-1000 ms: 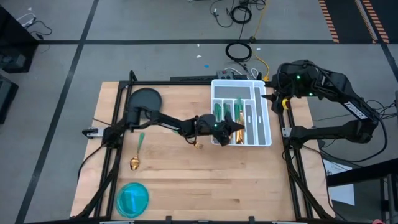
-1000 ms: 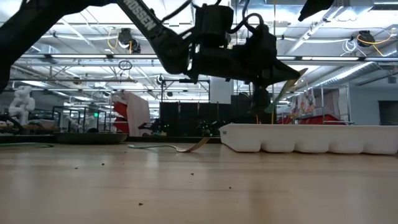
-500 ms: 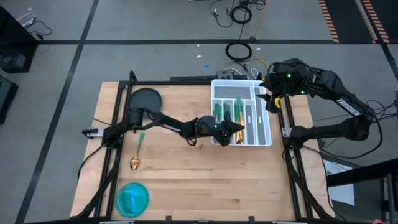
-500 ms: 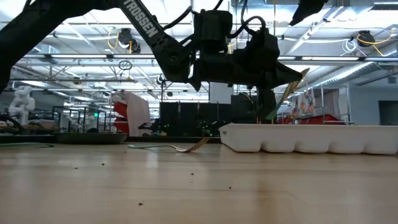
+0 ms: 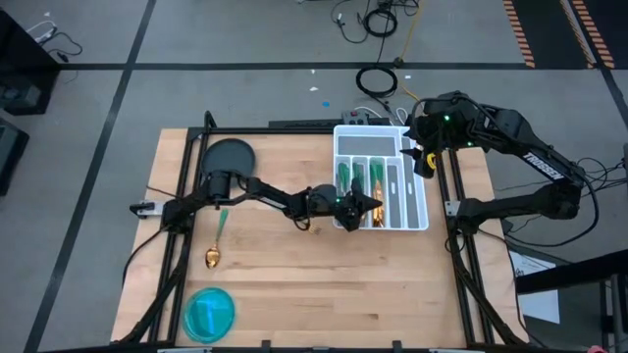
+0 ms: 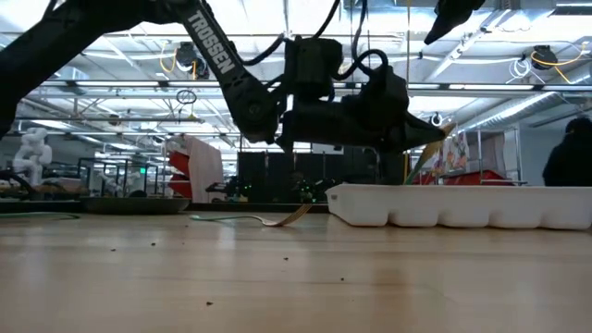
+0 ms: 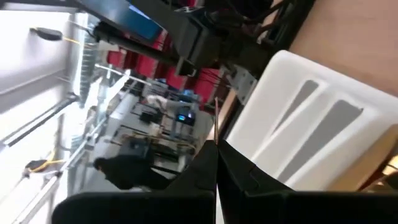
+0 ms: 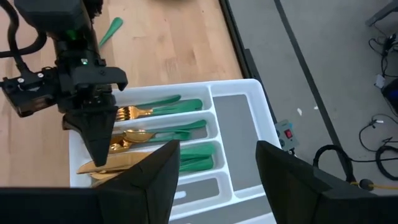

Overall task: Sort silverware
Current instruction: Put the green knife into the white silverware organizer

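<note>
Light wood bench (image 5: 294,265) w/ white tray (image 5: 417,201); grey floor (image 5: 245,39). Left gripper (image 5: 376,206) fingers clenched on a utensil (image 6: 427,148); right gripper (image 5: 420,157) fingers released.

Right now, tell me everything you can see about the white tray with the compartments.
The white tray looks like moulded plastic, a rounded rectangle split into long parallel compartments with one crosswise slot at the far end. It lies flat at the table's right rear part. Three compartments hold gold, green-handled silverware, the others show bare grey bottoms. The left gripper, shut, hangs over its near end, and the open right gripper hovers by its far right edge.
</note>
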Tool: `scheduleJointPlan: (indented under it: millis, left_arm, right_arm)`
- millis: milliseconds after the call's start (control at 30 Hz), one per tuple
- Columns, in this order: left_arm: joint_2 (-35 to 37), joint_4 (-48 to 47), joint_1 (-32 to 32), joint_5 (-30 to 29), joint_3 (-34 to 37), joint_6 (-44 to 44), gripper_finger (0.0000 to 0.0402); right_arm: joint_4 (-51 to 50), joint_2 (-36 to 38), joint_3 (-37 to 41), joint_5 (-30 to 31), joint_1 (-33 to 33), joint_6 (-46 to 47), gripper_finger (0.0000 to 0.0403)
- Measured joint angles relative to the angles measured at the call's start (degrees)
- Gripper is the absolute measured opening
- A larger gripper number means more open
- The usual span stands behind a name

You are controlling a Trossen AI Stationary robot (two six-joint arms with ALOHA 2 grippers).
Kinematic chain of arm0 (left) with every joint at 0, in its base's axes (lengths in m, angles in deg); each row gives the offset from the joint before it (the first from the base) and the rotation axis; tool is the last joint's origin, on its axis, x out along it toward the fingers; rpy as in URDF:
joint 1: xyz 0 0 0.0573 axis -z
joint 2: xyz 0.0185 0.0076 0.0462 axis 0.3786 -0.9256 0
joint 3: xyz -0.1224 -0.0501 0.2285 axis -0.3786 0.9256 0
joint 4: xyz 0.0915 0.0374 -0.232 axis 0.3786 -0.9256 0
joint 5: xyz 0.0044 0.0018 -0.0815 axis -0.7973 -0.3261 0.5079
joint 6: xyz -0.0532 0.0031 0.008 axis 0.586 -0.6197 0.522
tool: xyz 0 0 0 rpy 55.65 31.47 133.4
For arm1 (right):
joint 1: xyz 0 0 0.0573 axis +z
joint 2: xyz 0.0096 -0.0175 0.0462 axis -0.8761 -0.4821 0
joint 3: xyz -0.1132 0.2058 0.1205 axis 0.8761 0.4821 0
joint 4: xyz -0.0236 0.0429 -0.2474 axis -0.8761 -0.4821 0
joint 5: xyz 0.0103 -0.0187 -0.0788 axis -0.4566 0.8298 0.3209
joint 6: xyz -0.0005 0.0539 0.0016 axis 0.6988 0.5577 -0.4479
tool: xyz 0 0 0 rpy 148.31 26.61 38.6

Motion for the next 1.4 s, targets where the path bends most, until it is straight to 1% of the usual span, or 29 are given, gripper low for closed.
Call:
scheduleJointPlan:
  millis: [133,500,667,800,867,1000,1133,1300,1400]
  left_arm:
    - [-1.0,0.4,0.0,0.5,-0.2,0.1,0.0000]
    - [-1.4,-0.4,0.0,0.8,-0.1,13.4,0.0000]
    - [-1.6,-0.9,0.0,1.1,-1.0,16.1,0.0000]
    - [-1.7,-0.8,-0.4,2.8,-1.4,18.4,0.0000]
    - [-1.7,-0.7,-0.5,3.5,-1.5,19.1,0.0005]
    - [-1.7,-0.7,-0.5,3.8,-1.5,22.0,0.0027]
    - [-1.7,-0.9,-0.5,3.8,-1.5,22.3,0.0045]
    - [-1.6,-2.6,-0.6,3.5,-1.5,24.8,0.0049]
    - [-1.5,-3.2,-0.6,3.4,-1.6,24.9,0.0049]
  right_arm:
    - [-0.1,0.0,0.0,0.0,0.0,-0.1,0.0205]
    - [-0.1,0.0,0.0,-0.2,0.0,-0.6,0.0205]
    - [-0.1,0.0,0.0,-0.2,0.0,-0.6,0.0205]
    - [-0.1,0.0,0.0,-0.2,0.0,-0.6,0.0205]
    - [-0.1,0.0,0.0,-0.2,0.0,-0.6,0.0205]
    - [-0.1,0.0,0.0,-0.2,0.0,-0.6,0.0205]
    - [-0.1,0.0,0.0,-0.2,0.0,-0.6,0.0205]
    - [-0.1,0.0,0.0,-0.2,0.0,-0.6,0.0205]
    - [-0.1,0.0,0.0,-0.2,0.0,-0.6,0.0205]
